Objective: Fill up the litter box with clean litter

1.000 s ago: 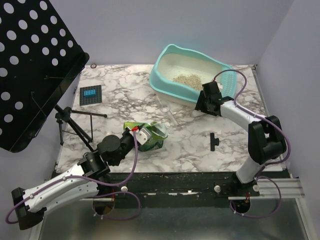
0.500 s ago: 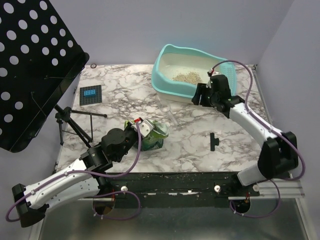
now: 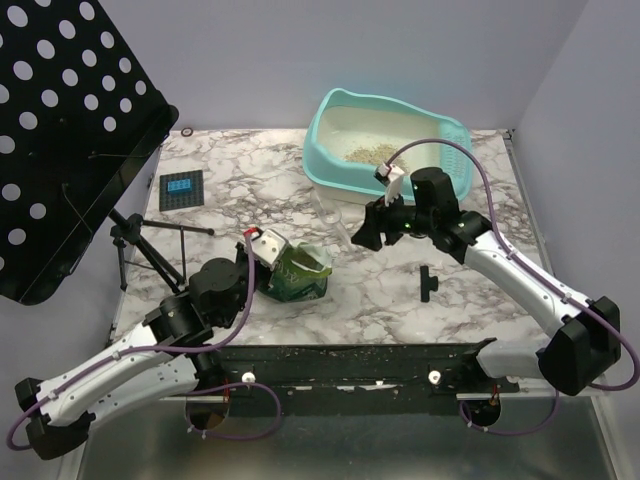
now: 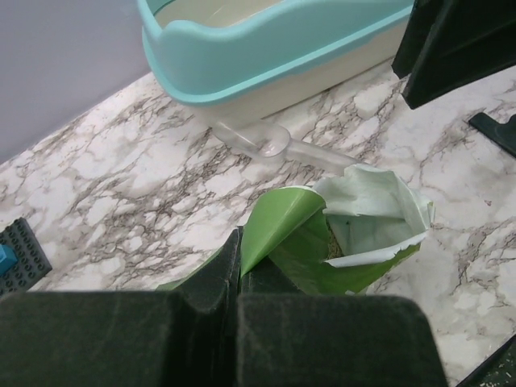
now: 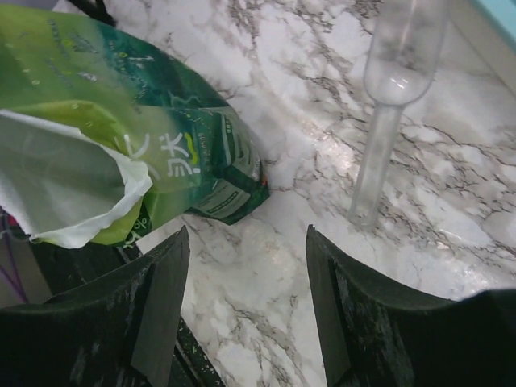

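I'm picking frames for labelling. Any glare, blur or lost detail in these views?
Top external: sharp, evenly lit, though the litter box rim glows pale. Left wrist: the left gripper is a dark, soft blur; the green bag is crisp. Right wrist: glare on the marble tabletop beside the clear scoop; right gripper dark.

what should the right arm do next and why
Probably ease the right hand to the open edge of the green bag and close on it: the hand is open and empty with that edge close by, while the left hand pinches the open green bag.
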{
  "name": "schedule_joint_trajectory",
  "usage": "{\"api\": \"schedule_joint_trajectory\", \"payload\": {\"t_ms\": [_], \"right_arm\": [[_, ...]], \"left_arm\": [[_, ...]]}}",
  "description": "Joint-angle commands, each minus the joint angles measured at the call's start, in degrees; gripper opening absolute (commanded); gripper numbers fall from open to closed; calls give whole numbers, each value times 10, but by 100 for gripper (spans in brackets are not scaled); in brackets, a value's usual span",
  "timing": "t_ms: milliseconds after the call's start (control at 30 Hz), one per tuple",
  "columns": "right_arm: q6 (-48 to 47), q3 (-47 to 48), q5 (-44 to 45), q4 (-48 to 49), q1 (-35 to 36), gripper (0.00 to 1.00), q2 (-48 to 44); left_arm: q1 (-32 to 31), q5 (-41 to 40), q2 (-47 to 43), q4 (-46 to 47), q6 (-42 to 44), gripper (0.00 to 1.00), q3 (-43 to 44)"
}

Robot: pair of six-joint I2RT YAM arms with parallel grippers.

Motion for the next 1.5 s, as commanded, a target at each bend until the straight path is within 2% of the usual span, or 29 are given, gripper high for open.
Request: {"api": "schedule_joint_trajectory", "payload": {"t_ms": [0,333,1000,1067,1133,1300,1400,1467], "right_arm": [[5,31,-80,-18,15,66,-7],[32,124,-49,-74,90,66,62],[27,145,-86,-87,153,66,158],[20,152,-86,-111,163,58,160],[10,162,-78,-137,167,46,160],[-18,187,-28,-206,170,0,149],[-34,197,36,-230,175,0,128],[-39,201,132,-229,180,0,112]], "left_arm": [[-2,-46,-52,71,-42,0,3],[-2,-40,-90,79,-47,0,-38],[-2,-44,-113,72,-38,0,-54],[-2,-44,-113,71,-35,0,-55],[-2,-45,-112,69,-33,0,-55],[-2,-45,-116,69,-31,0,-53],[-2,-47,-116,70,-29,0,-53],[-2,-45,-113,75,-26,0,-53]]}}
